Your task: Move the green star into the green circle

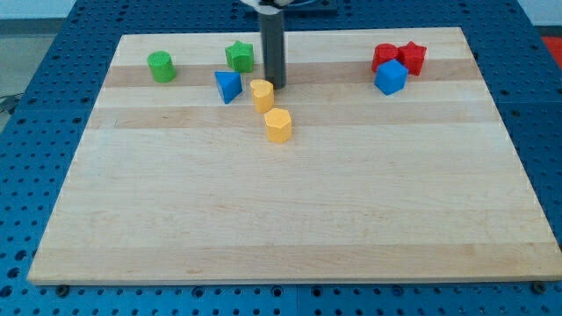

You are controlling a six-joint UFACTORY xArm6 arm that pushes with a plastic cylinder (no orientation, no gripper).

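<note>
The green star (pixel 239 57) lies near the view's top, left of centre. The green circle (pixel 161 67), a short cylinder, stands well to its left near the board's left edge. My dark rod comes down from the view's top, and my tip (pixel 275 83) rests on the board just right of and slightly below the green star, a small gap away. The tip is right beside the upper yellow block (pixel 262 95), at its upper right.
A blue triangular block (pixel 227 86) lies just below the green star. A second yellow block (pixel 278 125) sits below the first. At the top right, two red blocks (pixel 385 56) (pixel 412 57) and a blue cube (pixel 391 77) cluster together. The wooden board (pixel 281 211) lies on a blue pegboard.
</note>
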